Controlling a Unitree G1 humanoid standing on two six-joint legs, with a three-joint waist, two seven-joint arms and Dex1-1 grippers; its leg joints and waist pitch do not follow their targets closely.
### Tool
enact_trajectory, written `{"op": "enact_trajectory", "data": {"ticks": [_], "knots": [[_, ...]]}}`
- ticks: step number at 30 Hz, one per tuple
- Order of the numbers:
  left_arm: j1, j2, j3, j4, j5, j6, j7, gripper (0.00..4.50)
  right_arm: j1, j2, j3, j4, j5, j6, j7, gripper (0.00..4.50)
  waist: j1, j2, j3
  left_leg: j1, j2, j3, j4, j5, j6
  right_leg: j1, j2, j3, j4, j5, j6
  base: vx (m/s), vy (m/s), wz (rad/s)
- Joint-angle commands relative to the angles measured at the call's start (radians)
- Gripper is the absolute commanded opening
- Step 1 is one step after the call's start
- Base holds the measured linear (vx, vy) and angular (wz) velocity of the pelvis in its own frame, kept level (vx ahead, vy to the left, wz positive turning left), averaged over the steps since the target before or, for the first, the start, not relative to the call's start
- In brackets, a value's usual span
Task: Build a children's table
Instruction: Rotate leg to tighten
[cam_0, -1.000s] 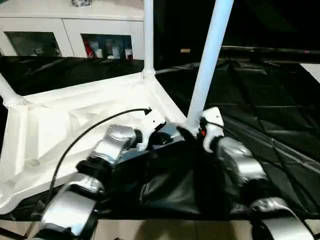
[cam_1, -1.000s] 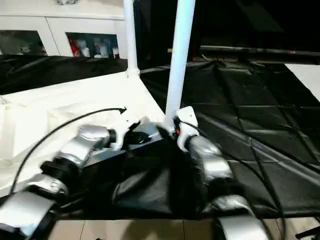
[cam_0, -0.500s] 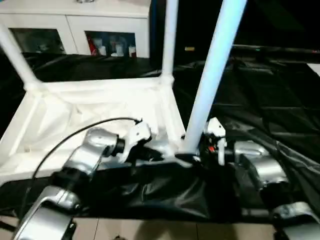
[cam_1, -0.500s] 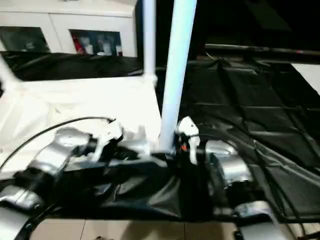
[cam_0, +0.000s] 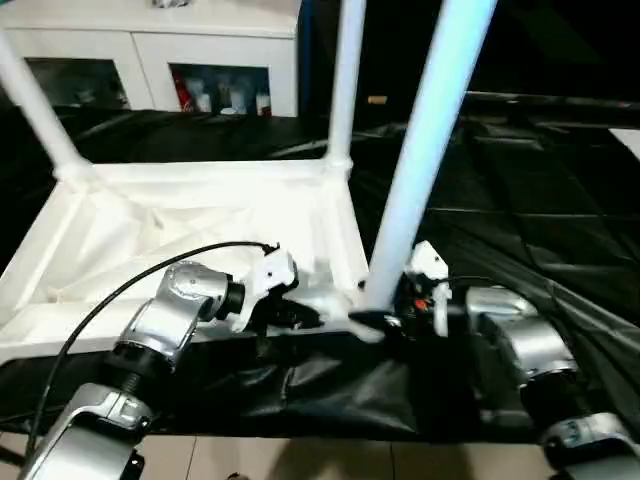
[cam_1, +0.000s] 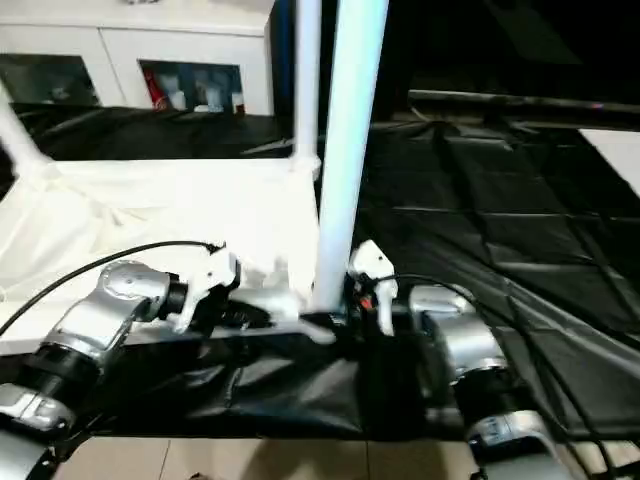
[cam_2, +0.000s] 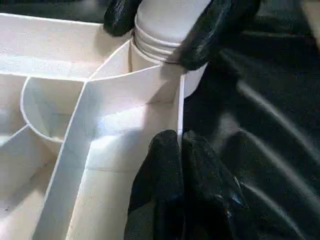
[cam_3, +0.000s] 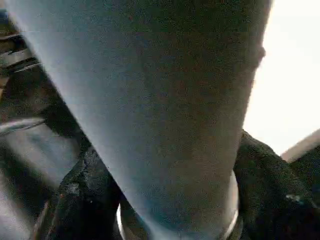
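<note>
The children's table lies upside down on a black sheet, the ribbed white underside of its top (cam_0: 200, 215) facing up. Three white legs stand in corner sockets: the near right leg (cam_0: 425, 170), the far right leg (cam_0: 347, 80) and the far left leg (cam_0: 35, 110). My right gripper (cam_0: 388, 318) is shut on the foot of the near right leg (cam_3: 165, 100), with a black finger (cam_3: 85, 192) on either side just above the socket. My left gripper (cam_2: 180, 142) is shut on the top's thin rim (cam_2: 178, 110) beside that corner socket.
The black sheet (cam_0: 520, 200) covers the worktop to the right and under the table. A white glass-door cabinet (cam_0: 150, 60) stands behind. A black cable (cam_0: 130, 285) arcs over my left forearm. Pale floor (cam_0: 300, 462) shows along the near edge.
The children's table has shifted and turned. My right gripper's fingers have drawn in around the foot of the near right leg. The left gripper stays clamped on the rim.
</note>
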Motion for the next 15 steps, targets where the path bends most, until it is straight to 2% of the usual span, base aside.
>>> {"op": "enact_trajectory", "data": {"ticks": [1, 2, 3, 4, 5, 6, 8, 10, 11, 13, 15], "knots": [[-0.043, -0.064, 0.0, 0.046, 0.024, 0.029, 0.131, 0.0, -0.005, 0.064, 0.009, 0.107, -0.09, 0.025, -0.248, 2.72, -0.009, -0.005, -0.044, 0.016, 0.027, -0.024, -0.071, -0.338, -0.026, 0.022, -0.07, 0.03, -0.098, -0.443, -0.164, 0.0, 0.0, 0.0], [-0.044, -0.065, 0.0, 0.047, 0.024, 0.03, 0.134, 0.0, -0.005, 0.066, 0.008, 0.108, -0.09, 0.025, -0.251, 2.69, -0.014, -0.007, -0.046, 0.017, 0.026, -0.028, -0.072, -0.354, -0.033, 0.025, -0.072, 0.029, -0.101, -0.484, -0.145, 0.0, 0.0, 0.0], [-0.054, -0.079, 0.007, 0.066, 0.03, 0.038, 0.173, 0.0, -0.011, 0.085, -0.008, 0.123, -0.087, 0.031, -0.304, 2.69, -0.014, -0.007, -0.046, 0.017, 0.026, -0.028, -0.072, -0.354, -0.033, 0.025, -0.072, 0.029, -0.101, -0.484, -0.145, 0.0, 0.0, 0.0], [-0.073, -0.104, 0.019, 0.1, 0.037, 0.045, 0.238, 0.0, -0.016, 0.113, -0.026, 0.139, -0.08, 0.04, -0.362, 2.67, -0.019, -0.006, -0.045, 0.02, 0.024, -0.026, -0.07, -0.371, -0.026, 0.015, -0.07, 0.032, -0.109, -0.505, -0.13, 0.0, 0.0, 0.0], [-0.073, -0.104, 0.019, 0.1, 0.037, 0.045, 0.238, 0.0, -0.016, 0.113, -0.026, 0.139, -0.08, 0.04, -0.362, 2.67, -0.019, -0.007, -0.047, 0.023, 0.025, -0.028, -0.07, -0.375, -0.026, 0.015, -0.07, 0.031, -0.109, -0.503, -0.13, 0.0, 0.0, 0.0], [-0.095, -0.136, 0.03, 0.137, 0.039, 0.051, 0.3, 0.0, -0.022, 0.145, -0.037, 0.156, -0.079, 0.042, -0.423, 2.67, -0.022, -0.007, -0.049, 0.019, 0.024, -0.027, -0.071, -0.371, -0.02, 0.016, -0.068, 0.033, -0.109, -0.48, -0.133, 0.0, 0.0, 0.0], [-0.137, -0.2, 0.044, 0.201, 0.04, 0.047, 0.4, 0.0, -0.041, 0.22, -0.037, 0.188, -0.081, 0.027, -0.505, 2.67, -0.022, -0.004, -0.048, 0.021, 0.024, -0.027, -0.071, -0.373, -0.02, 0.013, -0.066, 0.034, -0.109, -0.46, -0.139, 0.0, 0.0, 0.0], [-0.161, -0.243, 0.044, 0.234, 0.041, 0.033, 0.441, 0.0, -0.05, 0.258, -0.02, 0.198, -0.085, 0.004, -0.511, 2.67, -0.019, -0.003, -0.05, 0.024, 0.021, -0.026, -0.069, -0.379, -0.019, 0.013, -0.065, 0.034, -0.108, -0.435, -0.146, 0.0, 0.0, 0.0], [-0.161, -0.243, 0.044, 0.234, 0.041, 0.033, 0.441, 0.0, -0.05, 0.258, -0.02, 0.198, -0.085, 0.004, -0.511, 2.67, -0.018, -0.007, -0.048, 0.021, 0.021, -0.025, -0.07, -0.383, -0.009, 0.015, -0.066, 0.035, -0.109, -0.432, -0.147, 0.0, 0.0, 0.0], [-0.173, -0.268, 0.039, 0.246, 0.045, 0.018, 0.436, 0.0, -0.059, 0.281, -0.013, 0.195, -0.074, -0.022, -0.475, 3.36, -0.017, -0.003, -0.05, 0.019, 0.021, -0.025, -0.07, -0.379, 0.002, 0.016, -0.068, 0.035, -0.112, -0.434, -0.144, 0.0, 0.0, 0.0], [-0.174, -0.272, 0.037, 0.245, 0.046, 0.012, 0.425, 0.0, -0.062, 0.285, -0.017, 0.19, -0.063, -0.026, -0.456, 3.36, -0.016, -0.005, -0.051, 0.014, 0.022, -0.026, -0.071, -0.369, 0.006, 0.02, -0.068, 0.035, -0.108, -0.419, -0.147, 0.0, 0.0, 0.0]]}}
